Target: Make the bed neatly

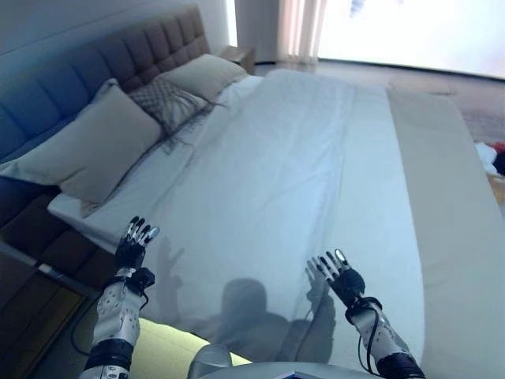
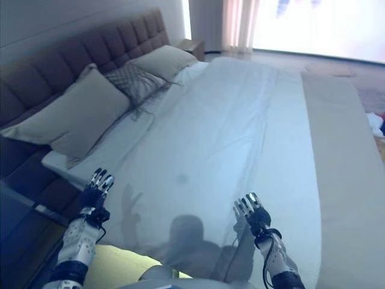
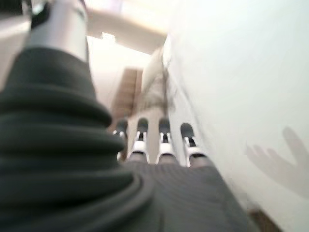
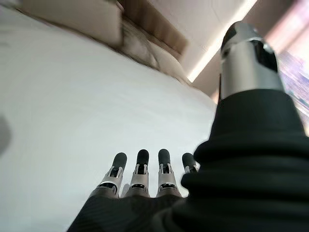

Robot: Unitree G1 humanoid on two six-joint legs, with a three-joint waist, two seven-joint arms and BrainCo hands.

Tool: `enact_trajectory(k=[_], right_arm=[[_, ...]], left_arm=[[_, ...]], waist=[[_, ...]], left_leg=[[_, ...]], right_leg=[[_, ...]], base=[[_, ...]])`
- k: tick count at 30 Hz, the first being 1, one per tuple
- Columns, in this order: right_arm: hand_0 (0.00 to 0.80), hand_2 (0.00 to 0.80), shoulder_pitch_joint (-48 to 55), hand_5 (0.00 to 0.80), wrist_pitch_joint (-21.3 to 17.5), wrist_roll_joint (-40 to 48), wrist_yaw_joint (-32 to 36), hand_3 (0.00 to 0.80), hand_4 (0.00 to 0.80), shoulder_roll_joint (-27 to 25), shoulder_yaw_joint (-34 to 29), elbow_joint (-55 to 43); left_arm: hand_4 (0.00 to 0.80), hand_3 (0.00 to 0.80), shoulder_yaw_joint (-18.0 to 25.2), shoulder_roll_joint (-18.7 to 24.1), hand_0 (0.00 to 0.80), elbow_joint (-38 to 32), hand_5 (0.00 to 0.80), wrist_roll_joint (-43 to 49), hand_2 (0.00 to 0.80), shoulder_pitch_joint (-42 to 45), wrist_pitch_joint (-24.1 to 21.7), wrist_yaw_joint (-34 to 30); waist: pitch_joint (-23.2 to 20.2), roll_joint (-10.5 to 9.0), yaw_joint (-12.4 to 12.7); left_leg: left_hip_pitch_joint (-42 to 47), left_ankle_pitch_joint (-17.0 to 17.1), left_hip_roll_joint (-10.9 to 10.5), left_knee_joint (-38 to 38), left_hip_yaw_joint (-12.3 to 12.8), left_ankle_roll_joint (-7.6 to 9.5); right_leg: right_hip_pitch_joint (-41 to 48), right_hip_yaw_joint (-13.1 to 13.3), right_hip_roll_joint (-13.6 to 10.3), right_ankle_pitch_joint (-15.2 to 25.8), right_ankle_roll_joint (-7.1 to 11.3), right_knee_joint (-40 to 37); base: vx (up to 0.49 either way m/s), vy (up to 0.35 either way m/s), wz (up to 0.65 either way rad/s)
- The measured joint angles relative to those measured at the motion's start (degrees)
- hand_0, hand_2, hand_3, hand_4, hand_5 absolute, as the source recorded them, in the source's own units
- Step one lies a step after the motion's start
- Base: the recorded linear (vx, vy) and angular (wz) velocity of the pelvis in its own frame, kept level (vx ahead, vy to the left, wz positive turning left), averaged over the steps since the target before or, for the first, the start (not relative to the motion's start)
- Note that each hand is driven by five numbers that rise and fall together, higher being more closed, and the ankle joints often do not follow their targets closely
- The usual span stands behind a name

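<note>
A wide bed lies before me under a white duvet (image 1: pixel 292 174) that is spread flat with only light creases. A beige band (image 1: pixel 450 205) of cover runs along the bed's foot end. Two large beige pillows (image 1: pixel 87 146) (image 1: pixel 203 75) and a patterned cushion (image 1: pixel 166 103) lean against the dark tufted headboard (image 1: pixel 102 59) on the left. My left hand (image 1: pixel 132 246) is open, fingers straight, above the near left edge of the duvet. My right hand (image 1: pixel 339 275) is open above the duvet near the front edge. Neither hand holds anything.
A dark nightstand (image 1: pixel 35 300) stands at the lower left beside the bed. Another nightstand (image 1: pixel 239 55) is at the far end of the headboard. A bright curtained window (image 1: pixel 379 28) is behind the bed. Some items (image 1: pixel 491 158) lie on the floor at far right.
</note>
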Motion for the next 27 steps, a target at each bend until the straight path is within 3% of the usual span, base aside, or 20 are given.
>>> enact_trajectory(k=[1, 3, 4, 6, 7, 9, 11, 12, 13, 14, 16, 18, 20, 21, 22, 24, 27], right_arm=[[0.0, 0.0, -0.2, 0.0, 0.1, 0.0, -0.1, 0.0, 0.0, 0.5, 0.2, 0.9], [0.0, 0.0, -0.6, 0.0, 0.2, 0.0, -0.6, 0.0, 0.0, 0.8, 1.4, 0.8], [0.0, 0.0, -1.2, 0.0, 0.5, 0.0, -1.0, 0.0, 0.0, 1.0, 1.3, 0.9], [0.0, 0.0, -0.6, 0.0, 1.4, 0.0, -2.7, 0.0, 0.0, 0.9, 1.6, 0.7], [0.0, 0.0, 0.1, 0.0, 1.9, 0.0, -3.2, 0.0, 0.0, 0.7, 2.0, 0.5], [0.0, 0.0, 1.5, 0.0, 2.5, 0.0, -3.6, 0.0, 0.0, 0.5, 2.2, 0.4], [0.0, 0.0, 3.7, 0.0, 2.6, 0.0, -3.5, 0.0, 0.0, -0.5, 2.0, 0.4], [0.0, 0.0, 4.9, 0.0, 2.6, 0.0, -3.4, 0.0, 0.0, -0.8, 2.0, 0.4], [0.0, 0.0, 5.9, 0.0, 2.6, 0.0, -3.2, 0.0, 0.0, -0.8, 2.0, 0.4], [0.0, 0.0, 6.6, 0.0, 2.7, 0.0, -2.9, 0.0, 0.0, -1.0, 1.9, 0.3], [0.0, 0.0, 6.9, 0.0, 2.6, 0.0, -2.6, 0.0, 0.0, -2.0, 0.2, -0.6], [0.0, 0.0, 6.9, 0.0, 2.9, 0.0, -2.1, 0.0, 0.0, -2.4, -1.4, -0.8], [0.0, 0.0, 6.8, 0.0, 3.1, -0.1, -1.9, 0.0, 0.0, -3.1, -1.5, -0.9], [0.0, 0.0, 6.9, 0.0, 3.1, -0.1, -1.6, 0.0, 0.0, -3.1, -1.5, -0.8], [0.0, 0.0, 6.9, 0.0, 3.1, 0.0, -1.6, 0.0, 0.0, -3.0, -1.4, -0.8], [0.0, 0.0, 6.7, 0.0, 3.0, 0.0, -1.6, 0.0, 0.0, -2.0, -1.1, -0.9], [0.0, 0.0, 7.0, 0.0, 2.6, 0.0, -1.7, 0.0, 0.0, -1.0, -0.9, -2.0]], left_arm=[[0.0, 0.0, 0.0, 1.0, 0.0, -0.7, 0.0, -0.1, 0.0, 1.9, -0.2, 0.4], [0.0, 0.0, 1.7, 2.1, 0.0, -0.6, 0.0, -1.3, 0.0, 5.1, -0.3, 0.6], [0.0, 0.0, 2.9, 1.5, 0.0, -0.2, 0.0, -2.4, 0.0, 5.6, -0.4, 0.6], [0.0, 0.0, 3.4, 0.3, 0.0, -0.2, 0.0, -3.3, 0.0, 5.9, -0.4, -0.1], [0.0, 0.0, 3.5, -0.2, 0.0, -0.2, 0.0, -3.3, 0.0, 5.9, -0.4, -0.5], [0.0, 0.0, 3.3, -1.3, 0.0, -0.2, 0.0, -3.3, 0.0, 6.4, -0.3, -1.0], [0.0, 0.0, 3.2, -3.1, 0.0, 0.0, 0.0, -3.3, 0.0, 7.0, -0.1, -1.3], [0.0, 0.0, 3.2, -3.5, 0.0, 0.6, 0.0, -3.3, 0.0, 7.0, 0.0, -1.7], [0.0, 0.0, 3.2, -3.4, 0.0, 1.2, 0.0, -3.3, 0.0, 7.3, 0.0, -1.8], [0.0, 0.0, 3.2, -3.3, 0.0, 1.2, 0.0, -3.3, 0.0, 8.2, 0.0, -1.9], [0.0, 0.0, 3.2, -3.4, 0.0, 1.0, 0.0, -3.4, 0.0, 8.1, -0.1, -2.3], [0.0, 0.0, 3.3, -3.5, 0.0, 0.7, 0.0, -3.9, 0.0, 6.5, -0.1, -2.8], [0.0, 0.0, 3.2, -3.6, 0.0, -0.8, 0.0, -4.7, 0.0, 5.7, 0.1, -3.5], [0.0, 0.0, 3.2, -3.6, 0.0, -1.2, 0.0, -4.9, 0.0, 5.7, 0.2, -3.9], [0.0, 0.0, 2.8, -3.5, 0.0, -1.2, 0.0, -4.9, 0.0, 5.7, 0.2, -4.0], [0.0, 0.0, 1.8, -3.3, 0.0, -1.2, 0.0, -4.8, 0.0, 5.6, 0.2, -4.1], [0.0, 0.0, -0.1, -3.3, 0.0, -1.0, 0.0, -4.8, 0.0, 5.4, 0.3, -4.5]], waist=[[-0.7, -1.47, 0.1], [-1.1, -4.71, 1.7], [-1.2, -4.92, 2.0], [-0.5, -3.77, 1.7], [-0.3, -4.07, 1.6], [0.0, -4.59, 1.3], [0.1, -4.65, 1.1], [0.4, -5.49, -0.1], [0.9, -6.97, -0.6], [0.8, -7.67, -0.3], [0.8, -4.45, -2.7], [1.3, -3.17, -5.3], [1.8, -1.73, -5.5], [1.9, -1.9, -6.0], [2.1, -1.54, -6.0], [2.2, -1.16, -6.0], [2.1, -0.36, -6.5]], left_leg=[[0.6, 1.7, -0.2, -1.3, 2.1, 0.22], [0.8, 2.3, -1.1, -1.0, 4.4, 0.13], [-0.2, 2.7, 0.1, 0.1, 4.6, -0.57], [-0.9, 4.0, 3.4, 0.3, 3.4, -1.6], [-1.0, 4.9, 4.4, -0.1, 3.1, -2.48], [-1.1, 5.8, 5.3, -0.5, 3.0, -1.95], [-1.4, 6.7, 5.3, 0.0, 3.0, -1.21], [-2.4, 8.1, 4.5, 1.8, 2.6, -1.55], [-3.3, 7.5, 2.8, 5.9, 1.1, -0.97], [-3.5, 6.2, 2.3, 8.7, 1.4, -0.06], [-2.9, 4.4, 2.9, 7.8, 1.2, -0.47], [-1.0, 4.9, 3.0, 2.4, 1.3, 0.14], [1.2, 5.2, 3.0, -2.1, 1.3, 0.61], [1.0, 4.7, 3.0, -2.1, 1.4, 0.93], [0.7, 2.7, 3.4, 0.4, 1.6, 3.25], [-0.7, 1.2, 6.8, 7.3, 1.0, 0.64], [-1.0, 0.9, 11.8, 9.2, -1.9, 0.1]], right_leg=[[-0.4, -0.1, -0.7, -1.7, -1.01, 4.4], [4.4, -0.2, 0.0, -5.5, -0.53, -3.7], [5.7, -0.2, 1.8, -6.2, -0.02, -7.8], [6.7, -0.7, 5.9, -4.7, -2.28, -10.8], [6.4, -0.5, 7.0, -4.8, -3.11, -10.5], [5.2, -0.6, 8.1, -5.4, -4.76, -8.9], [3.8, -0.1, 7.8, -6.2, -5.86, -6.8], [3.4, -0.1, 6.7, -6.0, -6.41, -6.5], [3.4, -0.3, 4.3, -5.9, -6.49, -6.5], [3.3, -0.9, 3.3, -4.8, -5.61, -7.4], [4.0, -1.7, 4.5, -3.6, -4.39, -8.5], [4.0, -1.4, 5.4, -3.8, -4.44, -8.5], [4.1, -1.9, 5.4, -4.0, -4.51, -8.1], [3.9, -2.5, 4.7, -4.0, -4.79, -8.1], [4.5, -3.4, 4.0, -4.1, -4.84, -8.0], [5.9, -5.1, 3.2, -3.8, -3.65, -8.2], [6.0, -5.2, 1.2, -4.4, -1.38, -5.9]], base=[[-0.231, -0.329, -0.35], [-0.222, -0.278, -0.36], [-0.228, -0.237, -0.3], [-0.233, -0.205, -0.03], [-0.211, -0.208, -0.01], [-0.219, -0.159, -0.06], [-0.225, 0.002, -0.08], [-0.23, 0.114, -0.05], [-0.188, 0.173, -0.24], [-0.161, 0.211, -0.36], [-0.049, 0.223, 0.01], [-0.007, 0.263, 0.51], [0.026, 0.295, 0.23], [0.049, 0.351, 0.09], [0.133, 0.408, 0.1], [0.164, 0.479, 0.06], [0.112, 0.611, 0.1]])
